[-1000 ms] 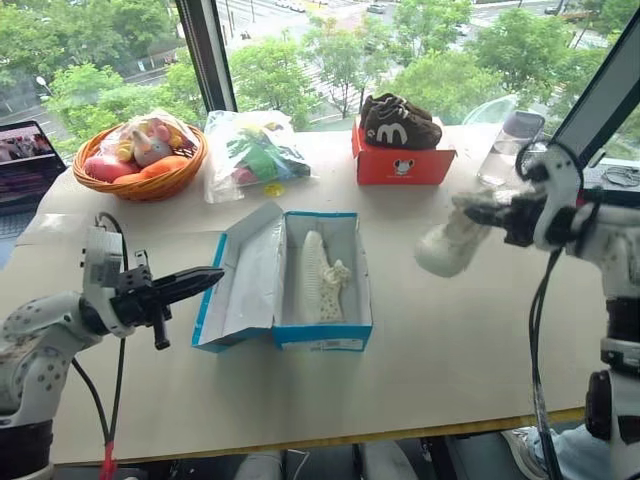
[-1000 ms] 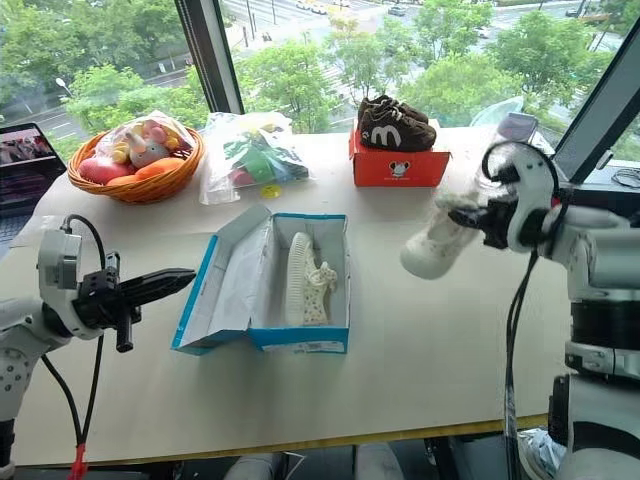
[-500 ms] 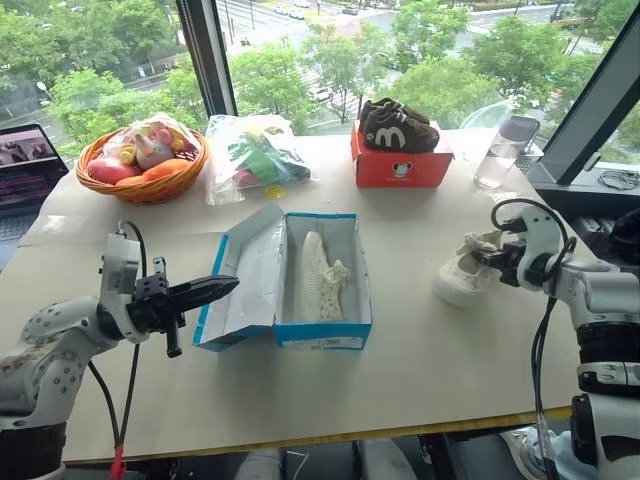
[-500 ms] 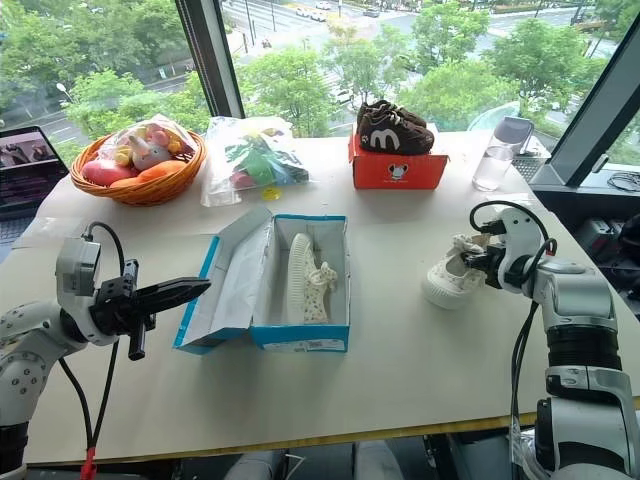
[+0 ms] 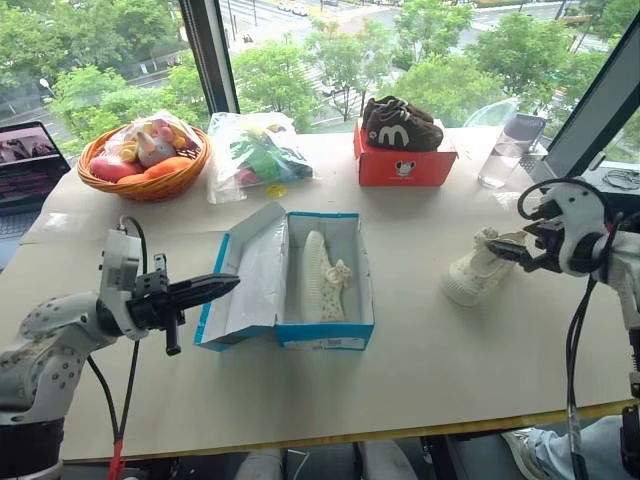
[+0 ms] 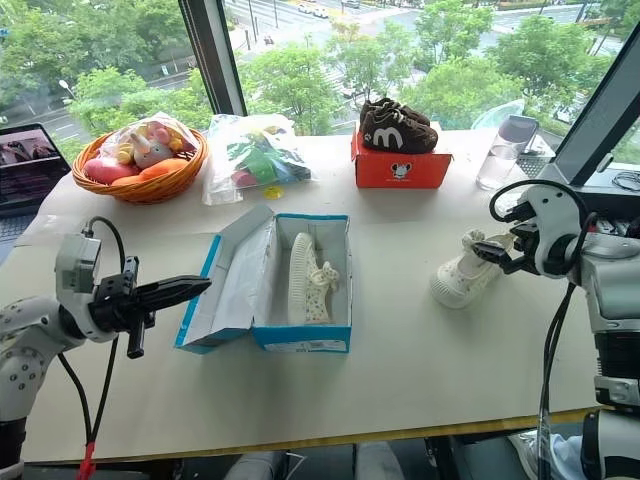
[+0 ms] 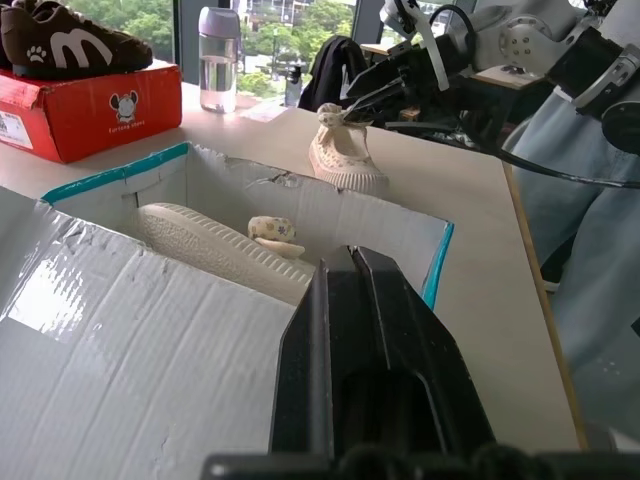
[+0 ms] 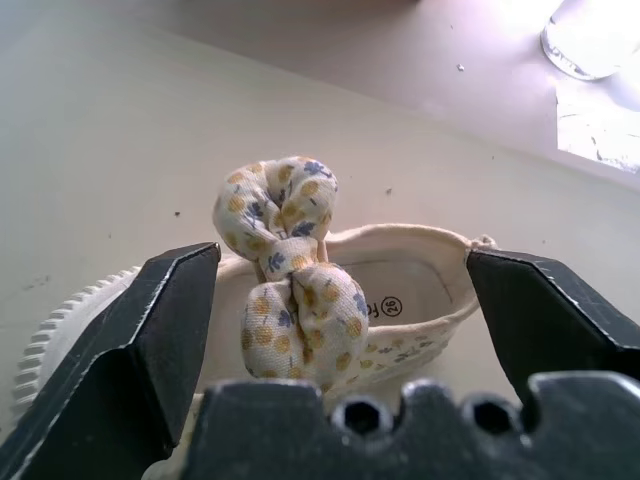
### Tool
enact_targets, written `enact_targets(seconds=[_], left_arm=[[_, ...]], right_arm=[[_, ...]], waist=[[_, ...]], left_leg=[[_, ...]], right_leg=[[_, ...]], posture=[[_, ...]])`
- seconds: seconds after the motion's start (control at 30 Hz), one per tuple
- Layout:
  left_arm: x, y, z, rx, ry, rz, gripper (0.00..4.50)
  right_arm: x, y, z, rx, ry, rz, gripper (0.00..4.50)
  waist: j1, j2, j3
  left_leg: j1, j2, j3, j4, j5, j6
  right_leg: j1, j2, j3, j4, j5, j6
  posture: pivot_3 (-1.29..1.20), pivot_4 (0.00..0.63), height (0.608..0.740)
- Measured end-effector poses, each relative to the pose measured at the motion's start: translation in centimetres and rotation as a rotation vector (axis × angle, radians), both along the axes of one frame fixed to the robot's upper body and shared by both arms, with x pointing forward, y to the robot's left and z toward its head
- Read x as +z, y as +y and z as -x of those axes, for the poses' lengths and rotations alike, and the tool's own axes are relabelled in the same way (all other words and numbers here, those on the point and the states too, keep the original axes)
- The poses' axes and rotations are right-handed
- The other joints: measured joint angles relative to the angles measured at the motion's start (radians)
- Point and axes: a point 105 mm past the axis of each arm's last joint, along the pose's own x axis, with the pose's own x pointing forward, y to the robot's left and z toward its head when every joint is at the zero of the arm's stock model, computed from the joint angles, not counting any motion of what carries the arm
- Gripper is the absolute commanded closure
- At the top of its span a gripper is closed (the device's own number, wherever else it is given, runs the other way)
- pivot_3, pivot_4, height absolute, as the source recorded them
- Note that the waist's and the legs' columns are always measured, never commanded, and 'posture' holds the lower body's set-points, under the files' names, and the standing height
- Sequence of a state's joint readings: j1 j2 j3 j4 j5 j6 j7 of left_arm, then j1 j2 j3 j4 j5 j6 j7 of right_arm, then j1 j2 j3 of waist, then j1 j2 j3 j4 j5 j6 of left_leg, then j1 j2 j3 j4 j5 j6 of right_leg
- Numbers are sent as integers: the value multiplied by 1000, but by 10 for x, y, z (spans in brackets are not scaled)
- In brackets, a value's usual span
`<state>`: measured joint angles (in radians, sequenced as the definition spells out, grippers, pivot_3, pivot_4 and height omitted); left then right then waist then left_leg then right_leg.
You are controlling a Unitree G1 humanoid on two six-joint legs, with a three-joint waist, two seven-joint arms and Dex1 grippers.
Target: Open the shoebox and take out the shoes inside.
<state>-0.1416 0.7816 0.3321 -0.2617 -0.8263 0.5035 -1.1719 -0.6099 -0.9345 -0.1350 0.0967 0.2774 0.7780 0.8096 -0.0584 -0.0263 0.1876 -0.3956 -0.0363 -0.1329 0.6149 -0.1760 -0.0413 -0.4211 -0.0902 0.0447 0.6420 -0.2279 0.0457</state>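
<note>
The laptop [image 5: 28, 170] is cut off by the frame's edge.

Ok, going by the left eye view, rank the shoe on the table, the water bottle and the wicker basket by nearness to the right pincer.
1. Shoe on the table, just off the open right pincer.
2. Water bottle, behind it near the window.
3. Wicker basket, far across at the table's left.

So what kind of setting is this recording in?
Probably an upper-floor office or lab: a big window looks down on trees and a street, a laptop sits open, and the table is staged with props.
</note>
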Motion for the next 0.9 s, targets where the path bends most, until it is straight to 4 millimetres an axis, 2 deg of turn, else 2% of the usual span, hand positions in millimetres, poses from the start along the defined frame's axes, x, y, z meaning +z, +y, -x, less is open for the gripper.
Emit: enact_targets(seconds=[0.1, 0.17, 0.2, 0.27, 0.37, 0.43, 0.57, 0.7, 0.9], left_arm=[[1, 0, -1, -2, -4, -2, 4500], [2, 0, -1, -2, -4, -5, 4500], [2, 0, -1, -2, -4, -6, 4500], [3, -1, -2, -5, -7, -7, 4500], [3, -2, -2, -7, -8, -8, 4500], [3, -2, -3, -5, -6, -9, 4500], [5, -4, -3, -12, -11, -10, 4500], [4, -4, -3, -12, -8, -10, 4500], [3, -4, -4, -6, 5, -11, 4500]], right_arm=[[44, 65, 18, 314, -109, -51, 30], [60, 101, 31, 478, -154, -66, 30], [61, 117, 34, 544, -157, -67, 30], [50, 154, 42, 692, -111, -66, 30], [27, 190, 51, 854, -6, 1, 30], [22, 199, 50, 906, 7, 75, 30], [10, 205, 36, 959, 29, 247, 30], [-6, 214, 24, 999, 61, 339, 30], [-32, 215, 7, 1015, 118, 442, 30]], waist=[[-9, 3, 2], [-9, 2, 1], [-10, 1, 1], [-8, 1, 1], [-2, 1, 1], [5, 1, 1], [11, 1, 1], [10, 1, 1], [9, 1, 1]], left_leg=[[0, 1, 0, 0, 0, 0], [0, 2, 0, 0, 0, 0], [0, 2, 0, 0, 0, 0], [0, 1, 0, 1, 0, 0], [-1, 1, 0, 1, 0, 0], [-3, 1, 0, 1, 0, 0], [-3, 0, 0, 1, 0, 0], [-3, 1, 0, 0, 0, 0], [-2, 0, 0, 0, 0, 0]], right_leg=[[0, 1, 0, 0, 0, 0], [0, 1, 0, 0, 0, 0], [0, 1, 0, 0, 0, 0], [0, 1, 0, 0, 1, 0], [-1, 1, -1, 0, 1, 0], [-2, 1, -1, -1, 1, 0], [-3, 0, -1, -2, 1, 0], [-3, 0, -1, -1, 1, 0], [-3, 0, -1, -1, 2, -1]], posture=[[0, 150, 740], [0, 150, 740], [0, 150, 740], [0, 150, 740], [0, 150, 740], [0, 150, 740], [0, 150, 740], [0, 150, 740], [0, 150, 740]])
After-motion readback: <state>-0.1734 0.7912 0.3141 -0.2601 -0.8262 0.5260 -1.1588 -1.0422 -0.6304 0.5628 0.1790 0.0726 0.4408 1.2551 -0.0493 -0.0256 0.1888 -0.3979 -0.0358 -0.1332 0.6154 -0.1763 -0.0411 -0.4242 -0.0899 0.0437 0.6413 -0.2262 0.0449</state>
